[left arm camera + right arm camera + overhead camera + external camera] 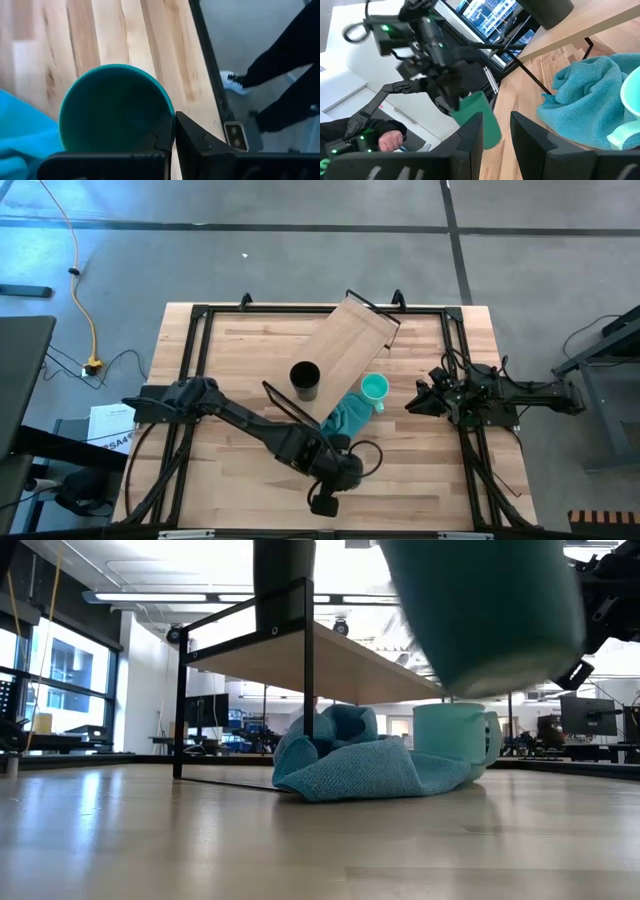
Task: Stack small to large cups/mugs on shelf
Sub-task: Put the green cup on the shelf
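Risk: your left end effector pinches only the dark green cup's rim, lifted off the bench near the front edge, well short of the shelf. Swing fast and it may twist loose. Right end effector waits, jaws part open.

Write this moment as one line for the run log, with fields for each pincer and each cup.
left pincer: shut on green cup, lifted | right pincer: open, idle | black cup: on shelf | mint mug: on table beside cloth
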